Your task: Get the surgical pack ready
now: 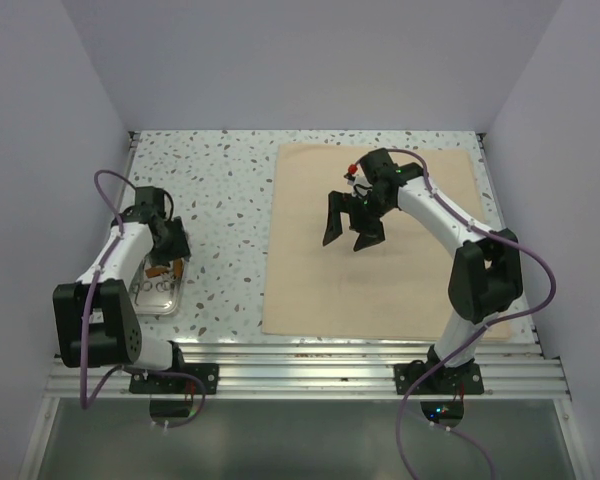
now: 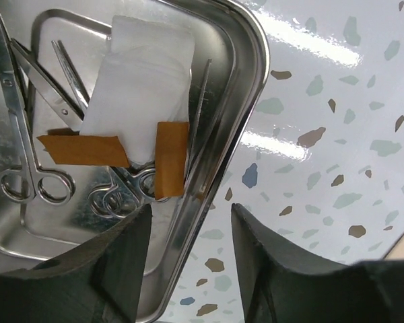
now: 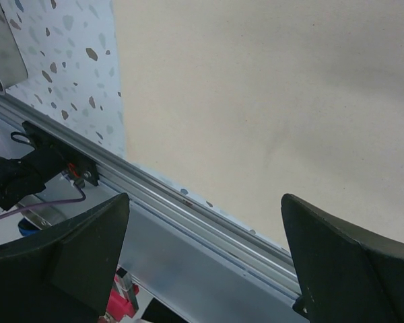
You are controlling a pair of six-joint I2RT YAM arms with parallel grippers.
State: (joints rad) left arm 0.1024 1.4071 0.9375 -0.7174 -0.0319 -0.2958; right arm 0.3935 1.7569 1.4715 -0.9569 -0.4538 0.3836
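**Surgical pack (image 1: 380, 240): parts ready, wrapping not yet begun**

Two halves of the job, still apart. The tan cloth (image 1: 310, 290) lies flat and open on the tabletop (image 1: 220, 200), directly beneath the right gripper (image 1: 352, 232). That gripper hangs above the sheet with its jaws spread as wide as they go and nothing between them.

On the other side, the left gripper (image 2: 192, 219) sits right over the steel tray (image 2: 246, 67). Its jaws stand partly apart, straddling the tray's right-hand rim, one finger over the tray floor and the other over bare tabletop. As far as the wrist view shows, they pinch nothing.

The tray looks fully loaded. Just ahead of the fingers lie the white gauze (image 2: 141, 81), two brown strips (image 2: 84, 149) and the scissors and other thin instruments (image 2: 27, 134), all inside the rim.

So, by my reading, the cloth is laid and the tray is filled. What is left is the bigger part. The tray rests on the tabletop well away from the cloth and has to get onto it. After that the sheet needs folding around it into a bundle. Not one corner is folded yet.
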